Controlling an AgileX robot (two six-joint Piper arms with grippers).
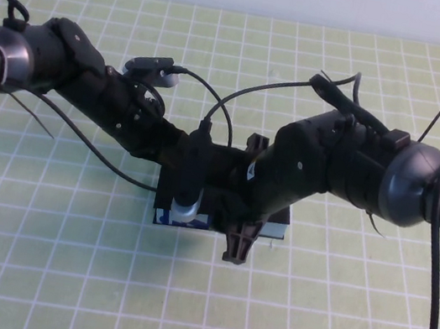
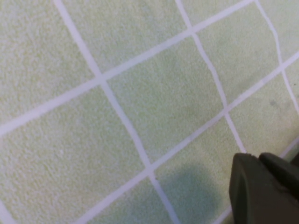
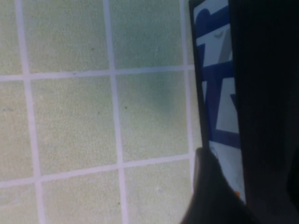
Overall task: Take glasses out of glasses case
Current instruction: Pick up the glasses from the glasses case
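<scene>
The glasses case (image 1: 277,222) lies on the green grid mat at the centre, mostly hidden under both arms. Its pale front side with blue print shows in the high view (image 1: 179,219) and in the right wrist view (image 3: 216,93). My right gripper (image 1: 239,241) hangs over the case's front side and touches it; it also shows in the right wrist view (image 3: 212,191). My left gripper (image 1: 174,194) is low at the case's left end, over bare mat in the left wrist view (image 2: 264,189). The glasses are hidden.
The green mat with white grid lines (image 1: 59,255) covers the whole table. Black cables (image 1: 213,108) loop above both arms, over the case. A pale wall runs along the far edge.
</scene>
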